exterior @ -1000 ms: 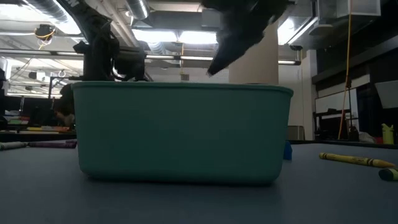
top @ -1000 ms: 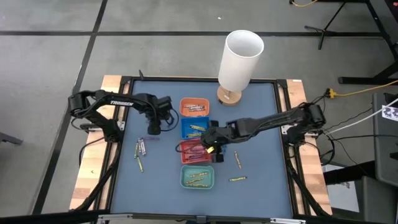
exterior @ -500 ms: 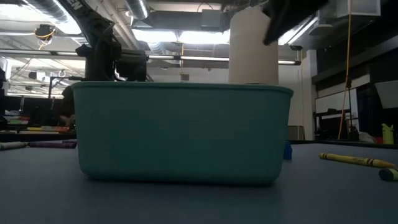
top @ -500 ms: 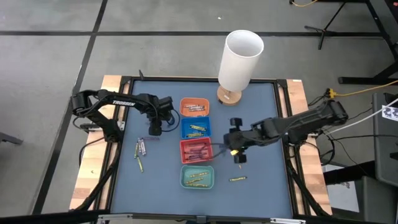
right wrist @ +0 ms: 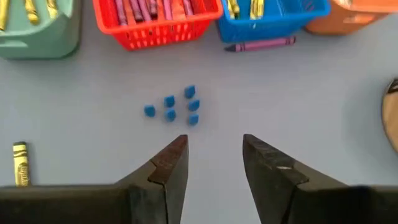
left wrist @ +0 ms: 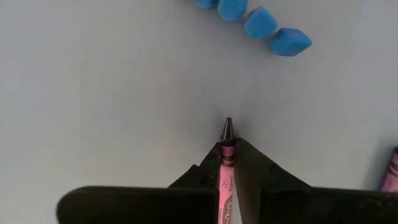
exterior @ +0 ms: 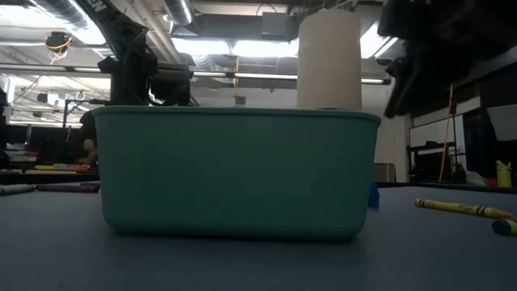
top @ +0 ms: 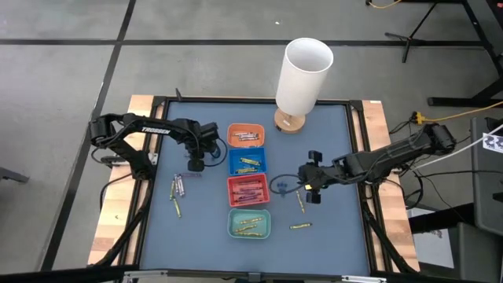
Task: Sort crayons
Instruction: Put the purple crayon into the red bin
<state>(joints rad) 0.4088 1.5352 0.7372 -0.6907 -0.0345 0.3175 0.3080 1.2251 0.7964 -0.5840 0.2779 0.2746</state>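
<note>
Crayons: one pink crayon (left wrist: 226, 168) is pinched between the left gripper (top: 194, 164) fingers, dark tip poking out past the fingertips, low over the blue mat (top: 330, 141). A few more loose crayons (top: 178, 189) lie on the mat on the near-edge side of that gripper, a bit further out from the trays. Purple crayon end (left wrist: 390, 169) also shows at the edge of the left wrist view, apart from the held one.

Tray column sits just inboard of the left gripper, between the two arms: orange tray (top: 246, 135), blue tray (top: 247, 161), red tray (top: 247, 189), teal tray (top: 249, 224), all holding crayons. Red tray has pink/red sticks, blue and teal have yellow ones. A purple crayon (right wrist: 260, 44) lies on the mat right against the blue tray's outer wall.

Small blue bits (right wrist: 173, 108) sit on the mat just ahead of the right gripper (right wrist: 214, 155), between it and the trays. Right gripper jaws stand apart, nothing between them. A yellow crayon (right wrist: 20, 163) lies off to one side of it; another yellow crayon (top: 300, 226) lies nearer the mat's near edge.

White cylinder (top: 303, 76) stands at the far edge, well clear of both grippers.
</note>
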